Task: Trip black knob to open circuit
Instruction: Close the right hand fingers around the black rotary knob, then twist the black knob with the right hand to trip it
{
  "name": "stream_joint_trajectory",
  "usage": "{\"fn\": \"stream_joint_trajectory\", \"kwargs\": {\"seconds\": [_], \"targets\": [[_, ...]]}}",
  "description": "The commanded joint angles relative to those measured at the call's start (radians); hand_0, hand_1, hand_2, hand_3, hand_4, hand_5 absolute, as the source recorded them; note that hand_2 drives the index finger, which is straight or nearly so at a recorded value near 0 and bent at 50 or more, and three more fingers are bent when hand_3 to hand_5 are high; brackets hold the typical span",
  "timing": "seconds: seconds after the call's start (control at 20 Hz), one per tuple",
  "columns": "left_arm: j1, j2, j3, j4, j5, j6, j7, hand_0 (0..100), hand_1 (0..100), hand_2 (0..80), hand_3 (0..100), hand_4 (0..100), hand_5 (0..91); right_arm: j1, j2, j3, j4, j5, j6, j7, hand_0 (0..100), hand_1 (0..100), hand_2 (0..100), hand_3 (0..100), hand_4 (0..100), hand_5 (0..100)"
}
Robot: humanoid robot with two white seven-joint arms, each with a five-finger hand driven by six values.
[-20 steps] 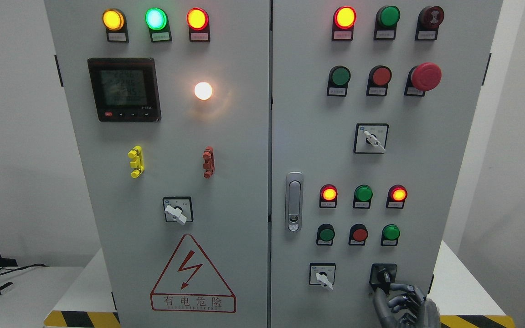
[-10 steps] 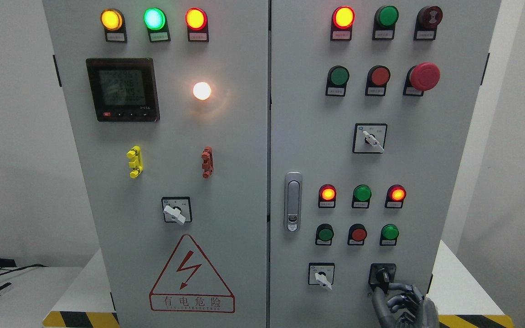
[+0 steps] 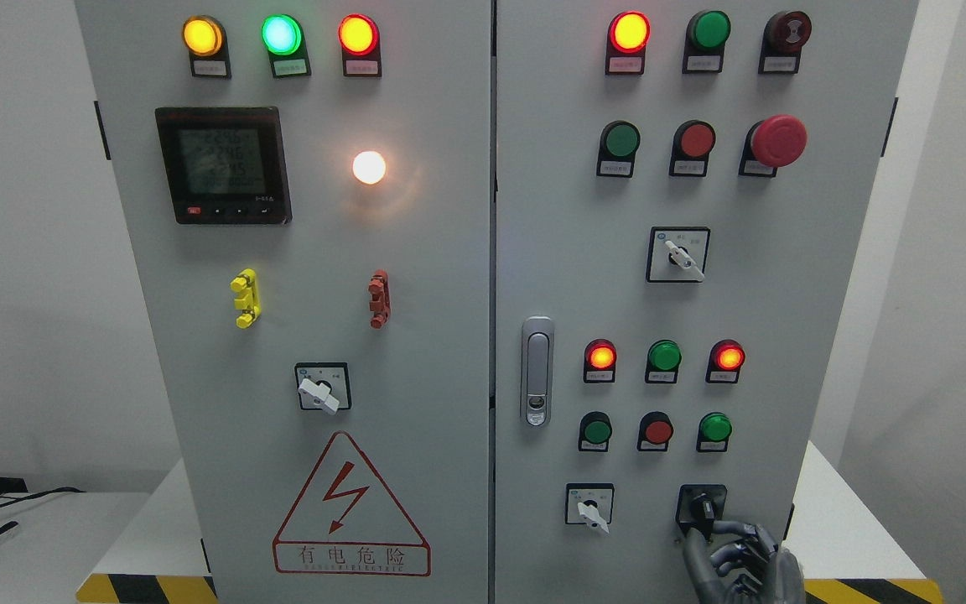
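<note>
The black knob [image 3: 703, 507] sits on a black square plate at the lower right of the grey cabinet's right door [image 3: 751, 277]. Its lever stands nearly upright. My right hand [image 3: 703, 533] comes up from the bottom edge just below it. The grey fingers [image 3: 734, 528] are curled, with the thumb and index fingertip closed on the knob's lower end. The rest of the hand is cut off by the picture's bottom edge. My left hand does not show.
A white selector switch [image 3: 589, 508] sits left of the black knob. Above it are three push buttons [image 3: 657, 429] and lit lamps [image 3: 600, 356]. A door latch [image 3: 537, 371] lies to the left, and a red mushroom button [image 3: 776, 139] is higher up. Yellow-black tape [image 3: 869, 590] marks the table edge.
The whole view has drifted a few pixels to the left. The right hand keeps its place at the black knob, and the lever's angle looks the same.
</note>
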Motion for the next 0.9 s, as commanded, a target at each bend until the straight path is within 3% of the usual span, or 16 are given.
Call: {"fn": "stream_joint_trajectory", "kwargs": {"seconds": [0.0, 0.85], "targets": [[0.000, 0.001, 0.000, 0.001, -0.031, 0.001, 0.000, 12, 39, 0.0, 0, 0, 0.0, 0.000, 0.002, 0.012, 0.001, 0.000, 0.001, 0.002, 39, 76, 50, 79, 82, 91], [0.000, -0.001, 0.000, 0.001, -0.031, 0.001, 0.000, 12, 39, 0.0, 0, 0, 0.0, -0.002, 0.002, 0.026, 0.001, -0.001, 0.002, 0.016, 38, 76, 52, 80, 82, 94]]}}
